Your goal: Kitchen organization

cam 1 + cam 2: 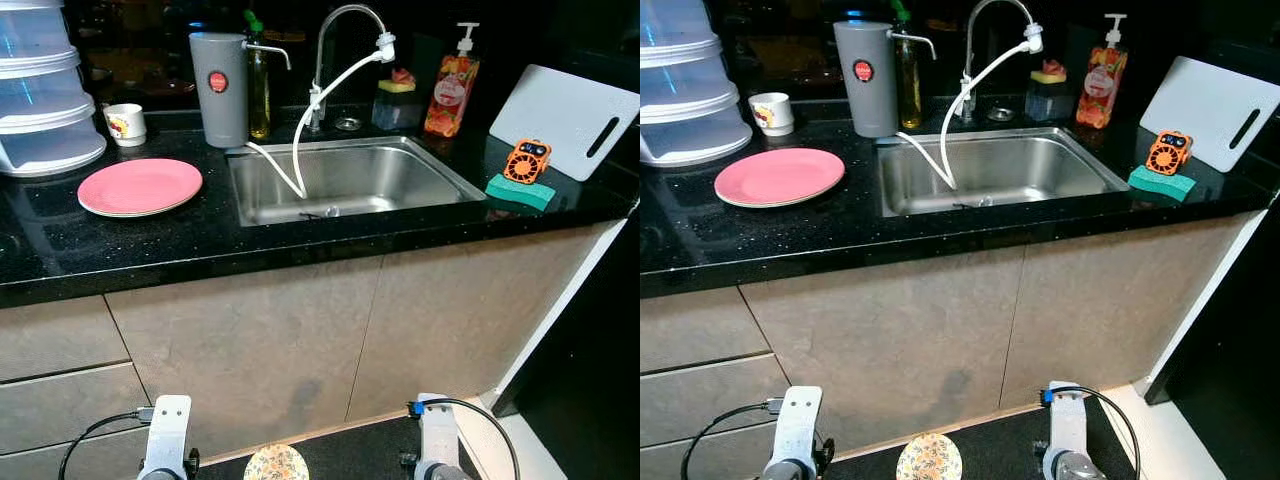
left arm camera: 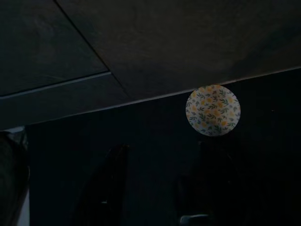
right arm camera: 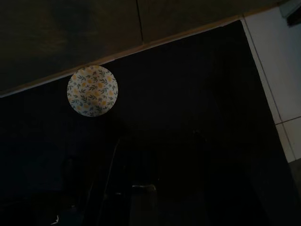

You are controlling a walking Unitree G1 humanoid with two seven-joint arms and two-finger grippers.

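A pink plate (image 1: 140, 186) lies on the black counter (image 1: 150, 250) left of the steel sink (image 1: 350, 178). A small cup (image 1: 125, 124) stands behind the plate. A white hose (image 1: 300, 150) runs from the tap (image 1: 350, 30) down into the sink. On the dark floor mat below lies a round floral disc (image 1: 276, 463). Both arms hang low in front of the cabinets. In the dim wrist views the left gripper (image 2: 160, 155) and the right gripper (image 3: 155, 136) each show two fingers apart, open and holding nothing, with the disc (image 2: 213, 109) ahead of them.
A grey canister (image 1: 220, 88), an oil bottle (image 1: 259, 85) and a soap dispenser (image 1: 452, 90) line the back. A white cutting board (image 1: 565, 118), an orange gadget (image 1: 527, 160) and a green sponge (image 1: 520, 191) sit right. Stacked clear containers (image 1: 40, 90) stand far left.
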